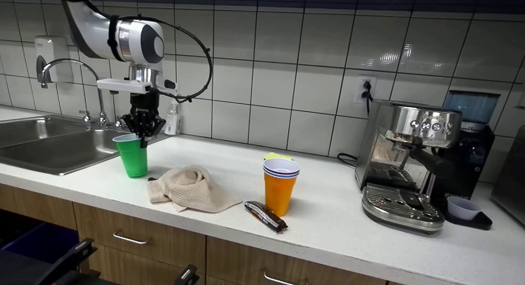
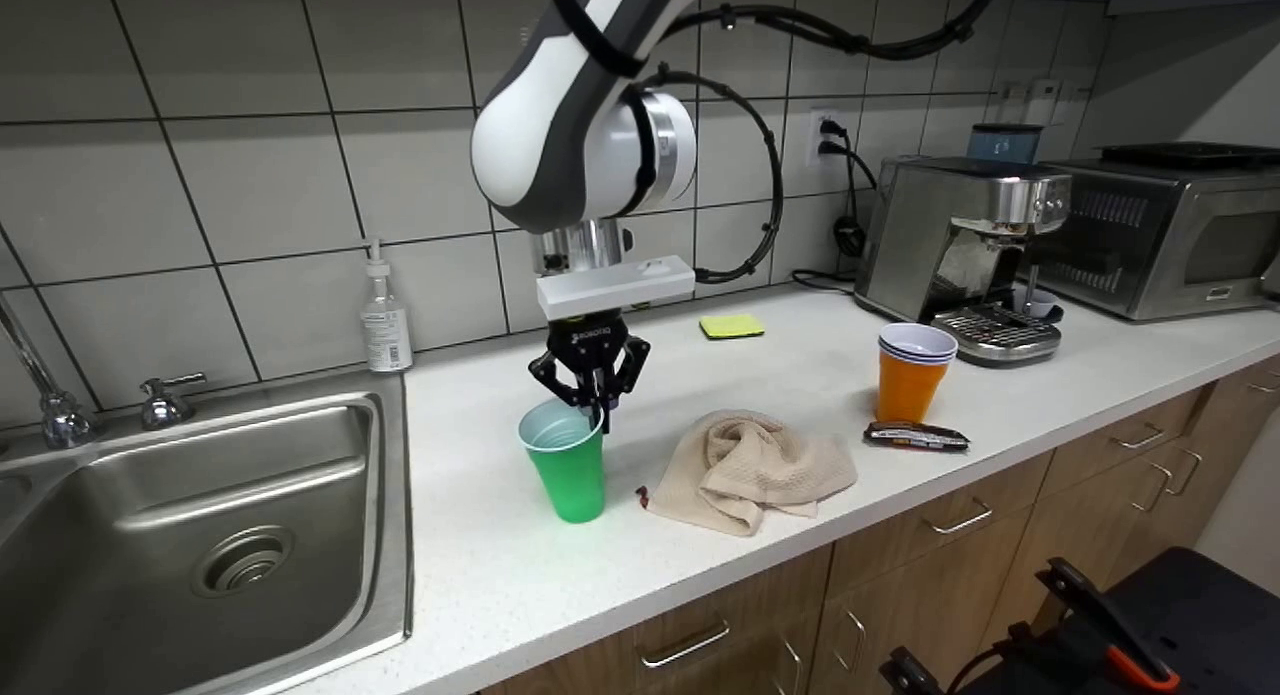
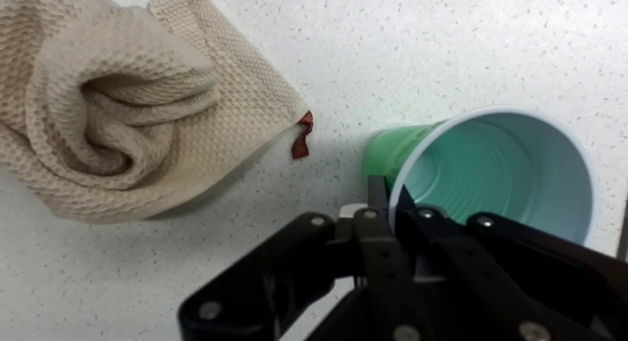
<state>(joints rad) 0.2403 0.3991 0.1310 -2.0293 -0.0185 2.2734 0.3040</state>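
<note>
Gripper (image 3: 391, 198): clenched on the rim of the green cup (image 2: 572, 475), one finger inside the wall, one outside.
Green cup: mouth up, between the sink (image 2: 393, 505) and the tan cloth (image 2: 750, 465); its base touches the counter (image 2: 480, 575).
Sink: its side rim runs near the cup, a strip of counter between.
Tan cloth: crumpled, just beside the cup but apart, a dark red scrap (image 3: 302, 140) at its pointed corner; it reaches near the front edge (image 1: 336, 261).
Orange cups (image 1: 280, 194): stacked past the cloth, well apart from the gripper, a wrapped bar (image 1: 266, 216) at their foot.
Yellow sponge (image 2: 732, 325): set back toward the tiled wall (image 1: 254, 84).
Coffee machine (image 1: 416, 121): farther along, a stretch of counter between it and the orange cups.
</note>
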